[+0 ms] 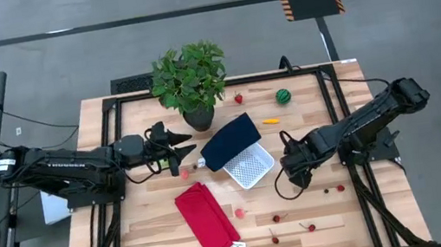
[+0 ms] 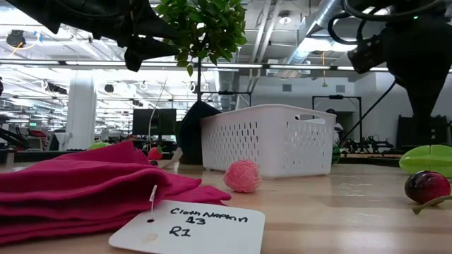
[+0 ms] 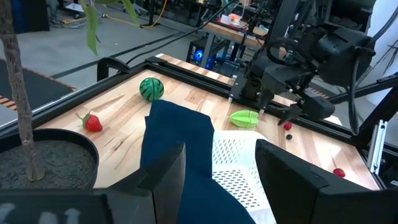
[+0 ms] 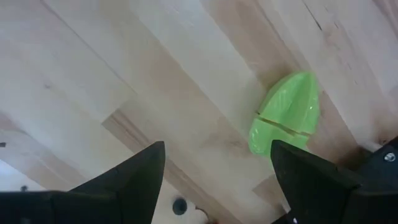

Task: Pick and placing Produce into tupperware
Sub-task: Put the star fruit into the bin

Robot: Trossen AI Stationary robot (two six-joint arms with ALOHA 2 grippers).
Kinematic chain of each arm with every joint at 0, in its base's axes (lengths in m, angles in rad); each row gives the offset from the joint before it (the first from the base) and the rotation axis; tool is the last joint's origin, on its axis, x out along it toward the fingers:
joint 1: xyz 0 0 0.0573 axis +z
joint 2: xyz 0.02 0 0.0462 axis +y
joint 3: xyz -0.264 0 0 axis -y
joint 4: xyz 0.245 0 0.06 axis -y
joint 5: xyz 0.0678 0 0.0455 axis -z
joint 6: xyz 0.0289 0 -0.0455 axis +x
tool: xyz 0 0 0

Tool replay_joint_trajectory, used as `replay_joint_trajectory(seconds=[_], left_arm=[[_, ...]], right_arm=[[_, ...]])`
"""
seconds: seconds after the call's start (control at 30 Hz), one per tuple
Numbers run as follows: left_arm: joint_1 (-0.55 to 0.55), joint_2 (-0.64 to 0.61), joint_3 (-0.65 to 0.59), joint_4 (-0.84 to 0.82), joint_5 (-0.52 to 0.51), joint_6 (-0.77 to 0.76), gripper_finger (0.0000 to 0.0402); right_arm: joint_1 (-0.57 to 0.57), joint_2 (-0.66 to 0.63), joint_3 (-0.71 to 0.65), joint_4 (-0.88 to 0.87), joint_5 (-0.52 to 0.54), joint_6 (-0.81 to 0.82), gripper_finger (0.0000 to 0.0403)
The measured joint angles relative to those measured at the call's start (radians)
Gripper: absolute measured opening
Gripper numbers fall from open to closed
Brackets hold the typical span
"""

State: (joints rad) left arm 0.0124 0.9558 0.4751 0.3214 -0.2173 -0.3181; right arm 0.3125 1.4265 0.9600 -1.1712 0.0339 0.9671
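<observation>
Nearest the low camera lies a white paper tag (image 2: 189, 227) tied to the folded red cloth (image 2: 85, 185), neither part of the job. Task reads as barely begun: the small white perforated plastic tupperware (image 1: 250, 168) sits mid-table with a dark navy cloth draped over its edge, and its base looks bare from above. All produce is on the wood. Count: one red toy strawberry (image 1: 239, 98), one striped dark-green round fruit (image 1: 284, 96), one orange elongated vegetable (image 1: 270, 120), one bright green split piece (image 4: 286, 121), one pink knobbly ball (image 2: 243, 176), and about five small dark-red berries (image 1: 276, 218) scattered on the front half; one more reddish bit beside the left arm is too small to name. Right gripper (image 4: 217, 155) hangs over the green piece, fingers wide apart, gripping nothing. Left gripper (image 3: 221, 155) waits left of the navy cloth, well above the table, fingers parted, empty. One leafy potted plant (image 1: 190, 80) stands behind.
</observation>
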Motion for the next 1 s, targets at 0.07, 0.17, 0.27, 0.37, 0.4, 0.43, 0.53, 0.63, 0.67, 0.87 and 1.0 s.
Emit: replay_joint_trajectory(seconds=[0.07,0.17,0.27,0.37,0.4,0.43,0.53,0.63,0.67,0.87,1.0], left_arm=[[0.0,0.0,0.0,-0.001,0.0,-0.008,0.0185],[0.0,0.0,0.0,-0.009,0.015,-0.02,0.0185],[0.0,0.0,0.0,-0.019,0.028,-0.022,0.0185],[0.0,0.0,0.0,-0.02,0.028,-0.03,0.0185],[0.0,0.0,0.0,-0.02,0.028,-0.032,0.0185],[0.0,0.0,0.0,-0.02,0.028,-0.033,0.0185],[0.0,0.0,0.0,-0.025,0.028,-0.033,0.0185],[0.0,0.0,0.0,-0.025,0.025,-0.032,0.0185],[0.0,0.0,0.0,-0.024,0.021,-0.032,0.0185],[0.0,0.0,0.0,-0.023,0.021,-0.032,0.0185],[0.0,0.0,0.0,-0.023,0.02,-0.032,0.0185]], right_arm=[[0.002,0.0,0.0,-0.017,0.027,0.024,0.0316],[-0.001,0.0,0.0,-0.024,0.05,0.035,0.0318],[-0.008,-0.001,-0.034,-0.002,0.048,0.054,0.0325],[-0.024,0.0,-0.089,0.004,0.021,0.055,0.0334],[-0.03,0.0,-0.108,0.004,0.019,0.055,0.0337],[-0.036,0.0,-0.123,0.001,0.018,0.054,0.0339],[-0.04,0.0,-0.15,-0.002,0.023,0.053,0.0339],[-0.032,0.0,-0.17,0.02,0.021,0.054,0.0332],[-0.031,0.0,-0.18,0.032,0.018,0.054,0.033],[-0.049,0.0,-0.227,0.097,0.019,0.041,0.0321],[-0.071,0.0,-0.266,0.144,0.019,0.024,0.0321]])
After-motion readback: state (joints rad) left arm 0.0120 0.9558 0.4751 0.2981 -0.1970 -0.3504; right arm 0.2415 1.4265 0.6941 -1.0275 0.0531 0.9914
